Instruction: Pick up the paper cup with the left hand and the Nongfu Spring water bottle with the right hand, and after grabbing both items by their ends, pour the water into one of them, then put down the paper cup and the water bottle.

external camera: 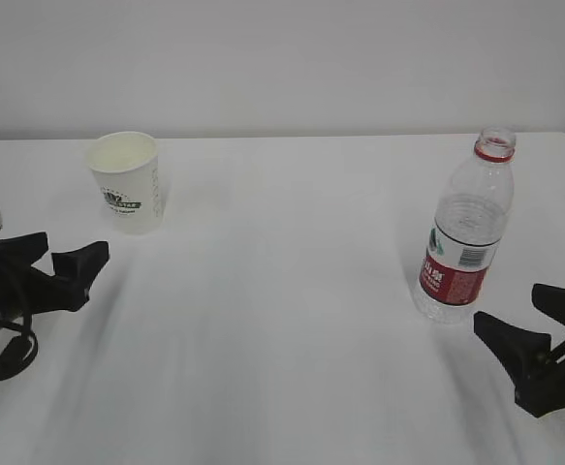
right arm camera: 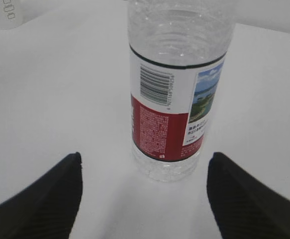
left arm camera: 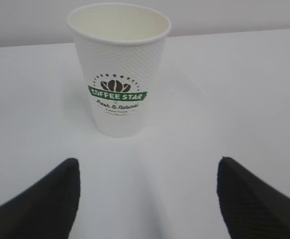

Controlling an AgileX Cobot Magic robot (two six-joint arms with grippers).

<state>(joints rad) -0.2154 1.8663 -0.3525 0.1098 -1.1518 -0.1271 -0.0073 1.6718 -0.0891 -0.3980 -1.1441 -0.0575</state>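
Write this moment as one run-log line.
left hand open, short of paper cup | right hand open, short of water bottle | both upright

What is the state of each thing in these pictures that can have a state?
paper cup: upright on the table, open top, not held; no liquid seen inside.
water bottle: upright on the table, no cap, not held; water level cannot be told.
left gripper: open, short of the cup, touching nothing.
right gripper: open, short of the bottle, touching nothing.

White paper cup (external camera: pixel 127 180) and uncapped bottle (external camera: pixel 466 231), upright, well apart.
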